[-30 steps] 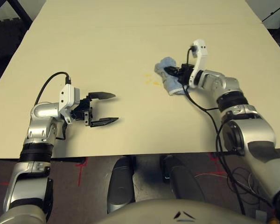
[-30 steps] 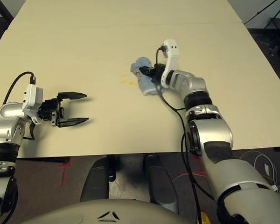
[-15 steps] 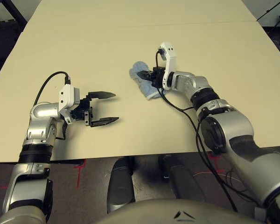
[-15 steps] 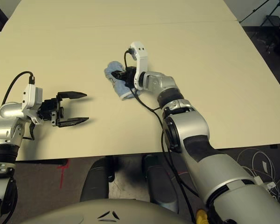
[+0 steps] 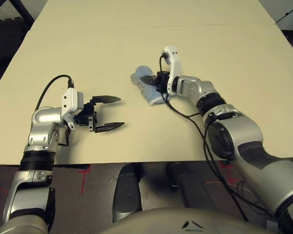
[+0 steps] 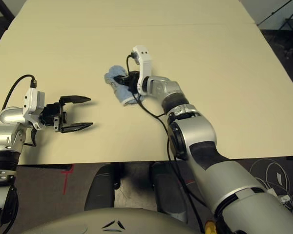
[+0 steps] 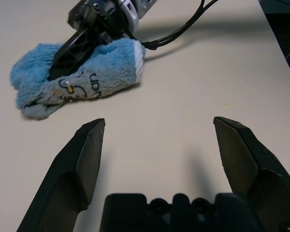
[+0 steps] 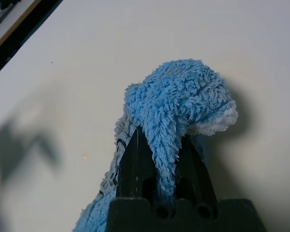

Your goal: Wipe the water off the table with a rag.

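Observation:
The light blue rag (image 5: 142, 88) lies bunched on the cream table (image 5: 136, 44) at mid-table. My right gripper (image 5: 154, 80) is shut on the rag's folded middle, and the cloth (image 8: 179, 96) humps up over its fingers (image 8: 135, 162). The rag's dark squiggly mark (image 7: 82, 84) faces my left gripper (image 5: 121, 112). That gripper stands open with nothing in it near the front left, well apart from the rag. Of the water I see just a tiny orange speck (image 7: 225, 103) on the tabletop; any other drops are hidden.
A thin seam (image 5: 136, 27) crosses the far part of the table. The right wrist's black cable (image 5: 185, 113) trails over the tabletop toward the front edge (image 5: 151, 162). Dark floor shows past the table's sides.
My right gripper has dragged the rag leftward over the spot where yellow droplets showed a second ago; they no longer show. The left arm has held still. The head camera shifted a little.

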